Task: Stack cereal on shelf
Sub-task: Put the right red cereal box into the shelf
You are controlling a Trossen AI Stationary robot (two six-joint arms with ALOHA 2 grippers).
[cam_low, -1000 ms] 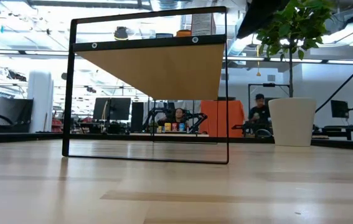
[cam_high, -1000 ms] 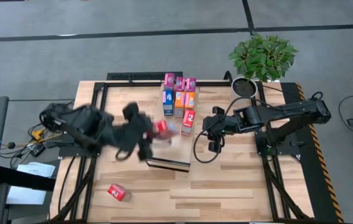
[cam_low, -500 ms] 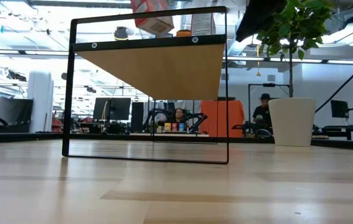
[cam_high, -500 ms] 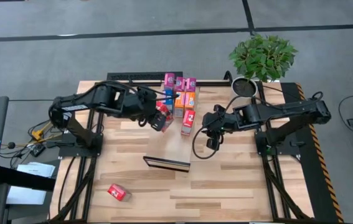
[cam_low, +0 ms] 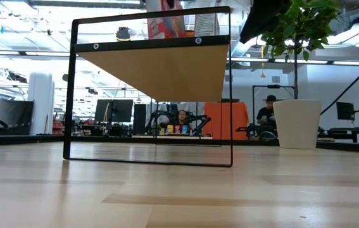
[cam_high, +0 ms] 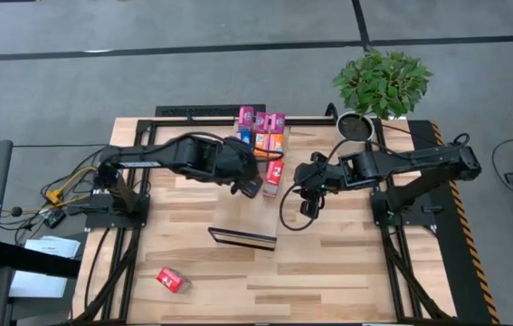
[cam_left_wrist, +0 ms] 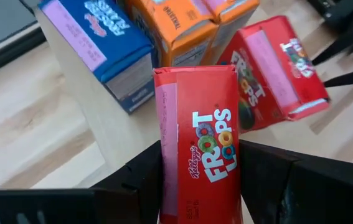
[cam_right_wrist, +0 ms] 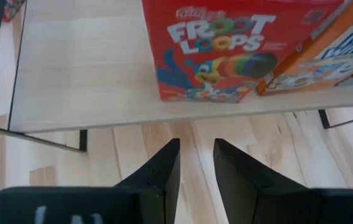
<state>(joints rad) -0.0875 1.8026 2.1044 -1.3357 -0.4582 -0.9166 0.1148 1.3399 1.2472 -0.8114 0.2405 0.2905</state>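
Above shelf (cam_high: 238, 210): left pincer (cam_left_wrist: 198, 186) gripping red box (cam_left_wrist: 201, 149), lowering beside blue box (cam_left_wrist: 98, 46); keep upright, release late. Right pincer (cam_right_wrist: 196, 163) idling empty, slightly parted.

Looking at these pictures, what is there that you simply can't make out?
- High view: the red box in the left gripper is hidden under the arm; the left wrist view shows it.
- Low view: only the lower part of one red box shows above the shelf.
- High view: print on the stray red box on the table is too small.
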